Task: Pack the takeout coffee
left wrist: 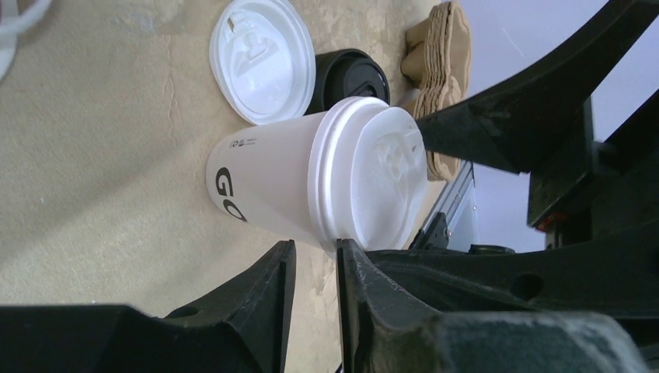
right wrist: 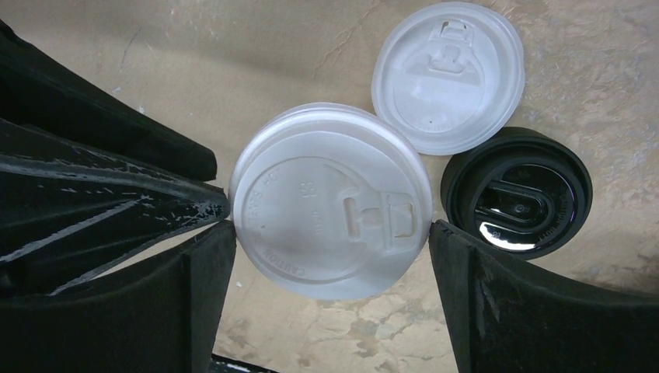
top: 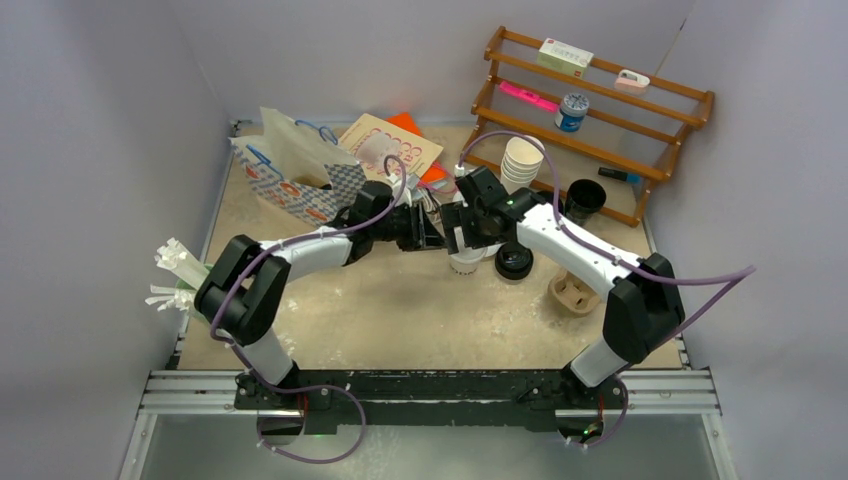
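A white takeout coffee cup (left wrist: 268, 183) with a white lid (right wrist: 330, 214) stands on the table at mid-table (top: 465, 262). My right gripper (right wrist: 330, 233) hangs over it, open wide, with one fingertip at each side of the lid. My left gripper (left wrist: 315, 247) comes in from the left with its jaws only a narrow slit apart and nothing between them. Its right fingertip (left wrist: 347, 252) rests against the lid's rim. A loose white lid (right wrist: 447, 76) and a black lid (right wrist: 517, 194) lie flat just beyond the cup.
A black lidless cup (top: 583, 198) and a stack of white cups (top: 521, 160) stand at the back right before a wooden rack (top: 640, 110). The brown cup carrier (top: 575, 293) lies right of the cup. A patterned paper bag (top: 295, 175) stands at the back left.
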You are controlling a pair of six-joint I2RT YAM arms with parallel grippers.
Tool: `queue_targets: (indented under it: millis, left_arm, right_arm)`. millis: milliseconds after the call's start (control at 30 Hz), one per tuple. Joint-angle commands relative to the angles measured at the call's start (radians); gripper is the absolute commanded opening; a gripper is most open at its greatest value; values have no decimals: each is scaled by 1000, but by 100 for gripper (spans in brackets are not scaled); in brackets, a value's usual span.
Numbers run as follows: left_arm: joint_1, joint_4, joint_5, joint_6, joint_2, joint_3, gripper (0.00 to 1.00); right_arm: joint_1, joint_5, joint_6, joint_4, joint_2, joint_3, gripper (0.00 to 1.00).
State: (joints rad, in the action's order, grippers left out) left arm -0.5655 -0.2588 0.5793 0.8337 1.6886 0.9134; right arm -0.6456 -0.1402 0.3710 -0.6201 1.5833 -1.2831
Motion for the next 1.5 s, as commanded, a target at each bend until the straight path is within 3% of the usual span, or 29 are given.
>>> queue_targets:
  millis: [0, 233, 433, 867, 967, 1267, 1467]
  left_arm:
    - [-6, 104, -35, -74, -2, 116, 31]
    - [-4, 156, -53, -78, -36, 187, 35]
    - [2, 231, -101, -99, -104, 208, 35]
    - [51, 558, -470, -201, -308, 386, 40]
    - [57, 613, -566, -222, -350, 432, 46]
    - [62, 721, -835, -236, -435, 514, 78]
    - [65, 794, -956, -262, -443, 579, 82]
  right_arm:
    - [6, -17, -19, 2, -3, 19, 91]
    - [12, -9, -24, 16, -10, 18, 86]
    - [12, -19, -34, 11, -5, -10, 98]
    - [12, -45, 3, 19, 30, -54, 99]
    - [13, -39, 3, 23, 40, -60, 99]
    - [13, -34, 9, 23, 50, -75, 95]
    - [13, -46, 5, -4, 43, -88, 99]
